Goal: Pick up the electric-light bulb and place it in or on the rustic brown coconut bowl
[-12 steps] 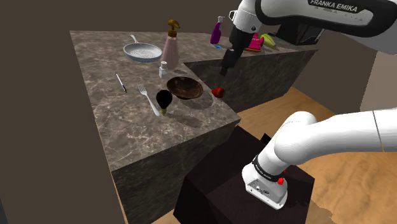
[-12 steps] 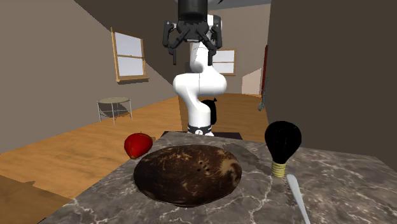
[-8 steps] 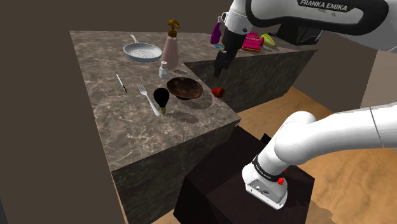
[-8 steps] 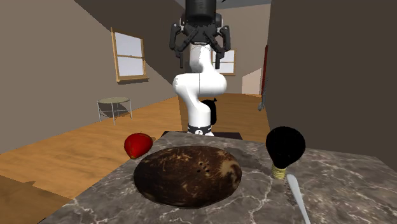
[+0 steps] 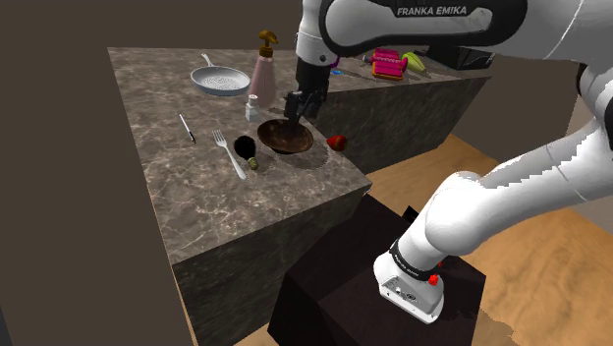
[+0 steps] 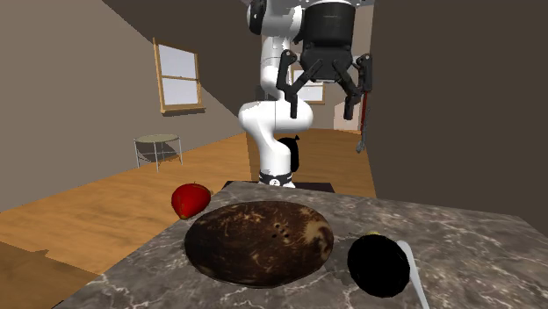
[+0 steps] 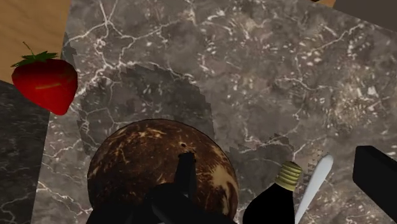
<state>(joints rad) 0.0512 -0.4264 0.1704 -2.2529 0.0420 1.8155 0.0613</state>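
Bulb [image 6: 379,266] – lying on counter [image 6: 492,241] at lower right, just beside brown bowl [image 6: 259,241] and fork [image 7: 315,181], not in it yet | gripper [image 6: 321,95] – fingers wide apart, holding nothing, high over bowl, likely ready to fit round bulb.

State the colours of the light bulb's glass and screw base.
The bulb has black glass and a pale gold base; clearest in the wrist view.

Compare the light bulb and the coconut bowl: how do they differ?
Colour: the light bulb is black with a brass screw base; the coconut bowl is mottled brown. Size: the bowl is wider than the bulb. Pose: the bulb lies on its side; the bowl sits open side up. Both rest on the marble counter, unheld.
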